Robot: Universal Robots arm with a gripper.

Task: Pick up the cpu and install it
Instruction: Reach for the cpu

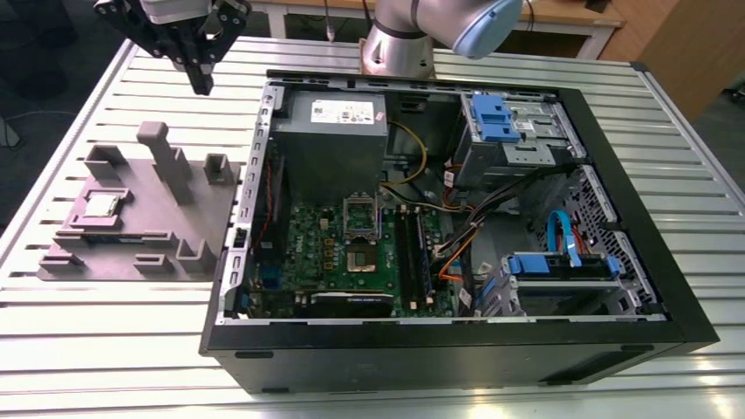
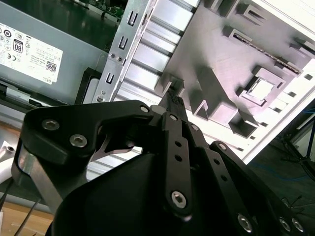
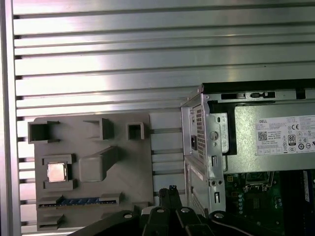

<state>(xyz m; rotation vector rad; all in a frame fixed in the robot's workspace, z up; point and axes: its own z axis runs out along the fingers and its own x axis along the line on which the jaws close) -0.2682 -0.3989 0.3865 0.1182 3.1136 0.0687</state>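
Observation:
The cpu (image 1: 103, 205) is a small silver square lying flat in a recess of the grey plastic fixture (image 1: 152, 231), on the table at the exterior view's left. Both wrist views show the cpu (image 3: 56, 172) (image 2: 261, 88) in that same recess, with nothing on top of it. My gripper (image 1: 204, 85) hangs high above the table behind the fixture, beside the case's back corner, well away from the cpu. Its black fingers (image 3: 170, 194) (image 2: 172, 101) are pressed together with nothing between them. The motherboard's socket (image 1: 358, 258) lies inside the open computer case.
The open black computer case (image 1: 652, 262) fills the table's middle and the exterior view's right. Inside are a grey power supply (image 1: 331, 131), blue drive brackets (image 1: 501, 118) and loose cables. Upright blocks (image 1: 157, 144) stand on the fixture. The table (image 1: 117, 314) is slatted aluminium.

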